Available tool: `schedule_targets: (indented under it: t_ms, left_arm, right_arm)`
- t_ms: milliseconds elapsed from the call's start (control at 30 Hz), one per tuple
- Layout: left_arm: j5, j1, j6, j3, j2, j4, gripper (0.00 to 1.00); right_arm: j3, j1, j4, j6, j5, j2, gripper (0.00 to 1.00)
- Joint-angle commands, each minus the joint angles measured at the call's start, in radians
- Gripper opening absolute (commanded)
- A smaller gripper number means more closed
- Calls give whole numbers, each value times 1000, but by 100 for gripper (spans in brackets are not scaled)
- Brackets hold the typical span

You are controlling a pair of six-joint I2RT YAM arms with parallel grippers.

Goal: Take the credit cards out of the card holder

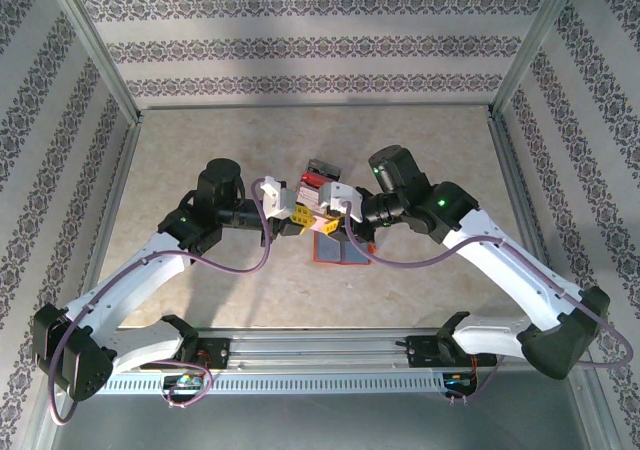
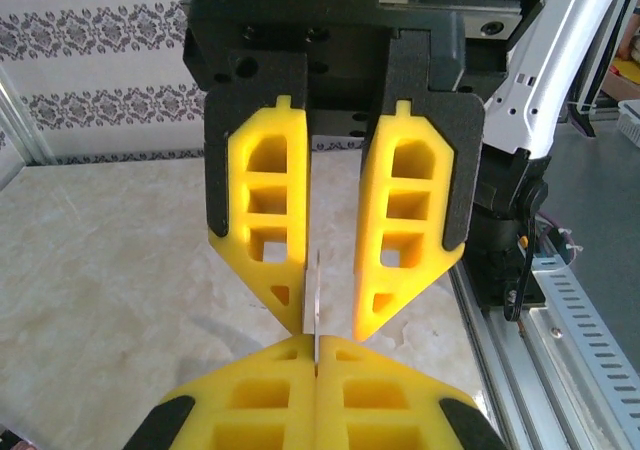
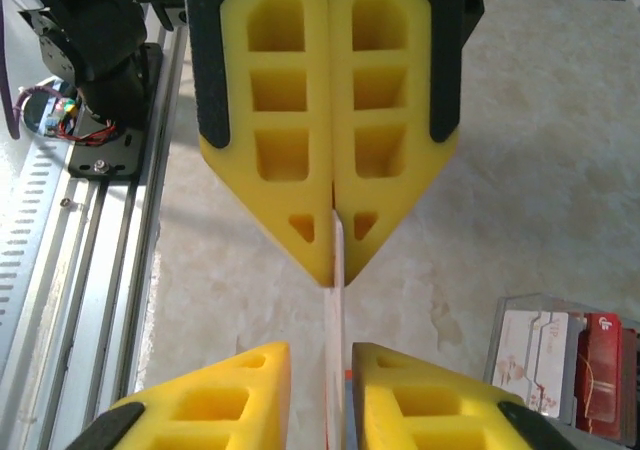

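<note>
A thin pale credit card (image 2: 315, 300) stands edge-on in the air between the two grippers, which face each other tip to tip. My left gripper (image 2: 316, 342) is shut on one end of it. The right gripper (image 3: 320, 355) is open, its yellow fingers (image 3: 250, 390) standing a little apart on either side of the card (image 3: 337, 300) without pressing it. In the top view both grippers, left (image 1: 298, 213) and right (image 1: 328, 208), meet above the table's middle. The card holder (image 1: 338, 248) lies open on the table just below them, grey-blue inside with an orange-red edge.
A clear plastic box with red contents (image 3: 560, 365) stands on the table beside the grippers, behind them in the top view (image 1: 318, 178). The metal rail (image 3: 90, 270) with the arm bases runs along the near edge. Patterned walls enclose the marble table (image 1: 200, 160).
</note>
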Motion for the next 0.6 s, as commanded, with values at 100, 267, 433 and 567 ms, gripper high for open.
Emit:
schedule_targets:
  t_ms: [100,267,433,567]
  left_arm:
    - [8,-11,-17,-14,-27,55,0]
    - [-16,-11,-17,-25,-36,57,2]
    - [-61,-11,-13,-45,-57,58,11]
    - [-151,-11,-8,-90,-105,72,40]
  right_arm:
    - [5,-8,17,11,-47,13,8]
    - [6,-13,12,23,-42,13,0]
    - [9,-20,2,26,-38,20,0]
    - [22,-37,-10,32,-25,43,0]
